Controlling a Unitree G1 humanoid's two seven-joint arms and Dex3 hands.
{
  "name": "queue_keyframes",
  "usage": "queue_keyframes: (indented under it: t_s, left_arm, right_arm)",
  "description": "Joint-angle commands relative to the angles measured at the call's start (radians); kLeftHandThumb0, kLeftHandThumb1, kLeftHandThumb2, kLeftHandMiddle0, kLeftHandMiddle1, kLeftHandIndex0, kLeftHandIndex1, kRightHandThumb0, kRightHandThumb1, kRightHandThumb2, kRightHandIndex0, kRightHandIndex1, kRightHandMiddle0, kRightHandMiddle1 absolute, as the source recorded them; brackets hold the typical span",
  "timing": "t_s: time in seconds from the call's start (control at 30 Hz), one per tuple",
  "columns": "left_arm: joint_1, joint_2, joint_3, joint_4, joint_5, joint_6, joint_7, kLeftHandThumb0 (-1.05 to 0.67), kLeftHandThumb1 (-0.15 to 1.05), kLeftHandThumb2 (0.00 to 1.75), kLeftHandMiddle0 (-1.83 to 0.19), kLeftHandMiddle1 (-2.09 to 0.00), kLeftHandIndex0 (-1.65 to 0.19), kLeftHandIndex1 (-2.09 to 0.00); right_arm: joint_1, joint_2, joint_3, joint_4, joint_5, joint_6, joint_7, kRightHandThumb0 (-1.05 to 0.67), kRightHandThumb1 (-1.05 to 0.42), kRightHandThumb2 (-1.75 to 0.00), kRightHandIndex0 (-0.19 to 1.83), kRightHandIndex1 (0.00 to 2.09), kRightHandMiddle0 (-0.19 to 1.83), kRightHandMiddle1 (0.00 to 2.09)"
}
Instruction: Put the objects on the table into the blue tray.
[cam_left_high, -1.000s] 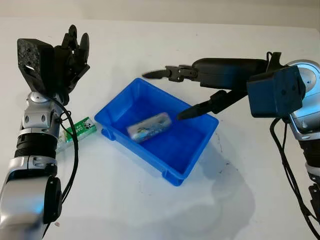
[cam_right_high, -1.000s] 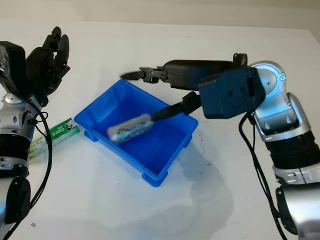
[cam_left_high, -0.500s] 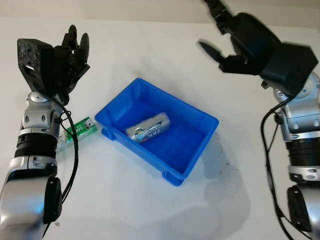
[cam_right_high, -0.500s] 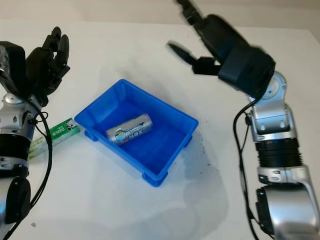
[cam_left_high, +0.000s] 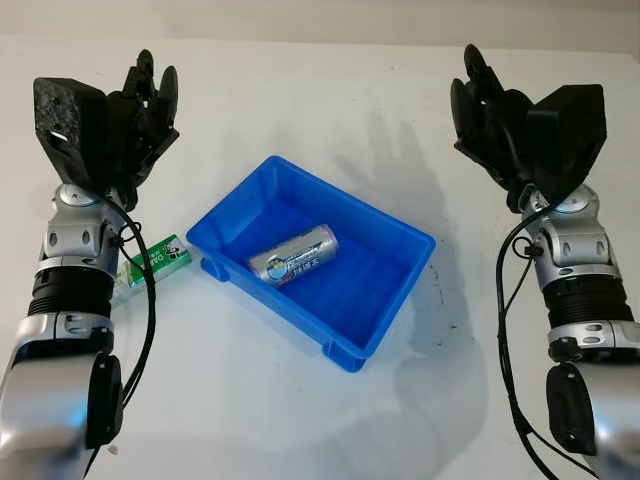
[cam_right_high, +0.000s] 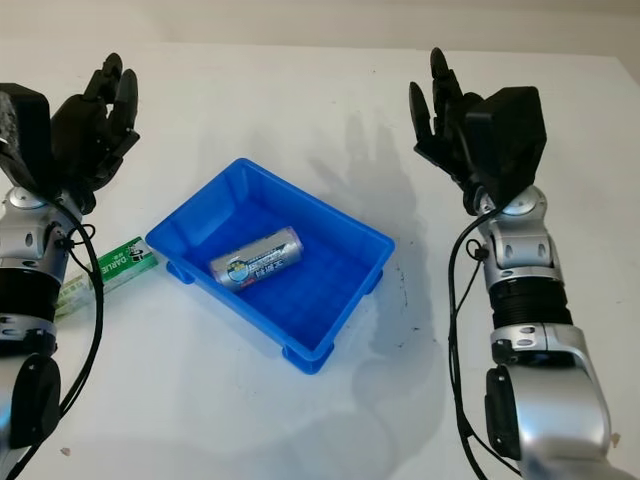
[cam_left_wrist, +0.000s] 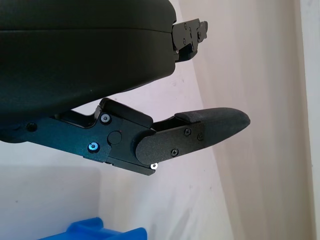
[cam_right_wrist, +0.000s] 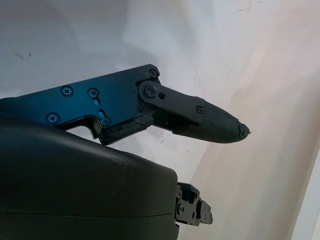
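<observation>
Left eye view | silver tube (cam_left_high: 295, 255) lies diagonally in blue tray (cam_left_high: 395, 305) | left robot hand (cam_left_high: 145, 110), right robot hand (cam_left_high: 490, 115) released, raised

We hold both arms out over the table, forearms nearly level at either side. Our left hand (cam_left_high: 140, 105) is raised at the far left, open, holding nothing, its black fingers (cam_left_high: 150, 75) pointing level and away from us. Our right hand (cam_left_high: 500, 120) is raised opposite it at the far right, open too, fingers (cam_right_high: 440, 85) pointing forward, palm turned toward the left hand. Cables loop down along both silver wrists.
</observation>
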Motion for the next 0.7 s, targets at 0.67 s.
queue_keyframes:
  t_s: [0.67]
  left_arm:
    - [0.659, 0.605, 0.251, -1.158, 0.268, 0.720, -0.391, -0.79, 1.02, 0.07, -0.02, -0.07, -0.01, -0.08]
  right_arm:
    - [0.042, 0.021, -0.009, -0.066, 0.023, 0.051, -0.008, -0.65, -1.05, -0.74, -0.19, 0.00, -0.19, 0.00]
